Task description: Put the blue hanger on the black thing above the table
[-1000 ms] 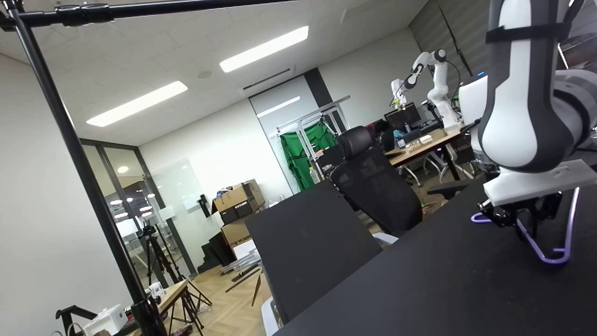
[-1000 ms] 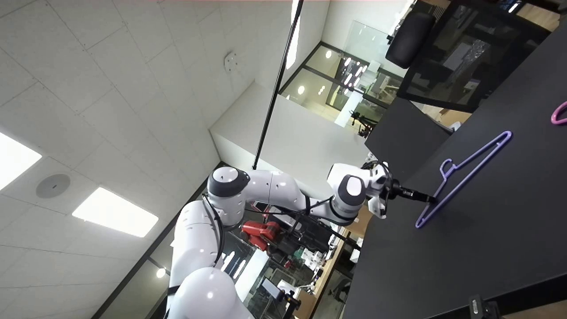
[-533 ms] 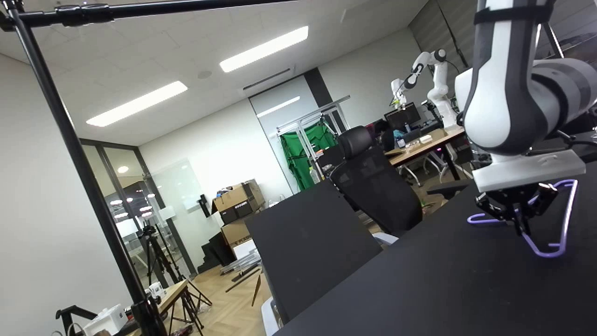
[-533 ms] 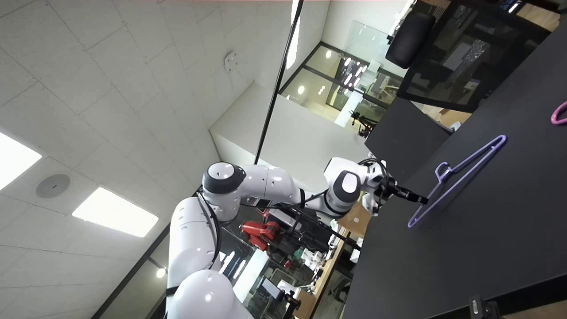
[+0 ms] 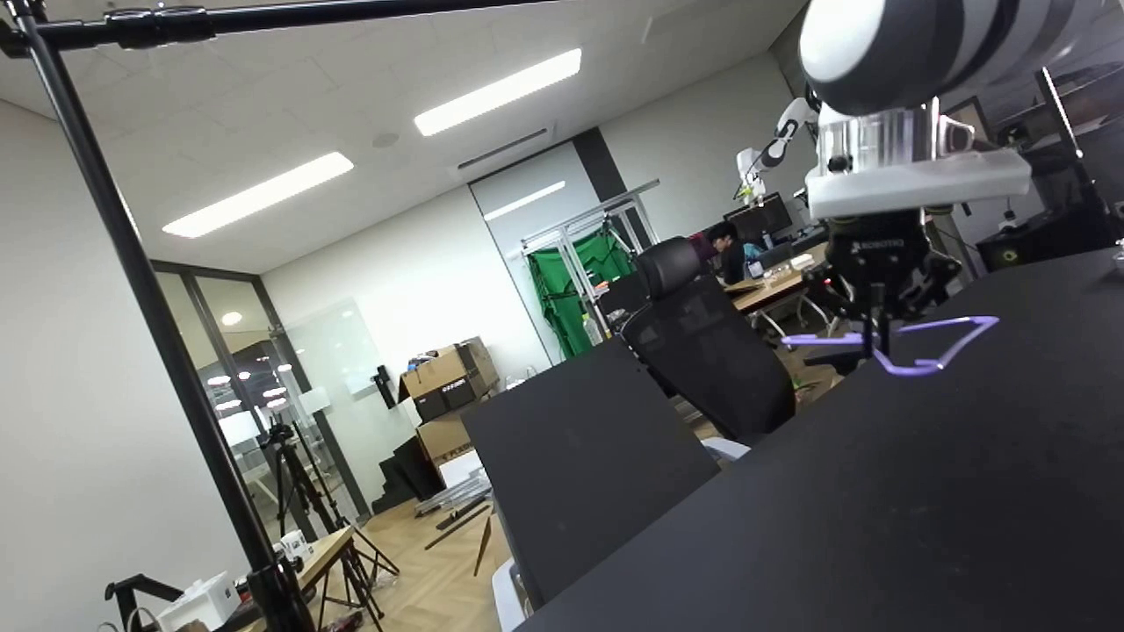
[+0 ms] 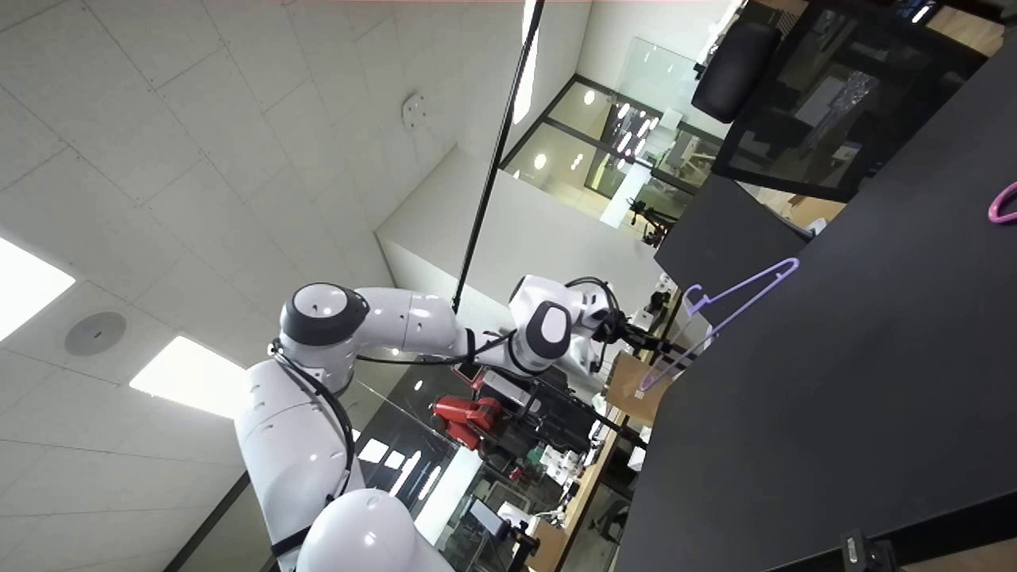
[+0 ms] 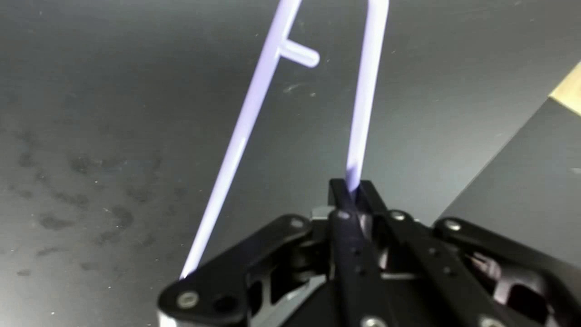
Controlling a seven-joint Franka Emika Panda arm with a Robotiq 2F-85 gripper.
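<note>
The end effector is pinching the blue hanger: its two black fingers stand nearly together, with one rod of the hanger squeezed between the tips. In the wrist view that rod runs from the fingertips toward the far side, while the other rod, bearing a short peg, passes free on the left. The desk lies beneath, black and marked with darker spots. In both exterior views the hanger looks raised off the desk near its edge, seen partly over the black top and partly against things beyond. Its hook is free, and in an exterior view it reaches left of the fingers. The black bar runs across the far upper left of an exterior view, meeting a slanting black pole at the corner; the hanger is well apart from it, to the right and lower down. The white arm reaches in from the left toward the desk in an exterior view, where a pink curved piece, cut off by the right border, lies on the desk. Beyond the desk are an office chair and, farther off to the left, cardboard boxes
</note>
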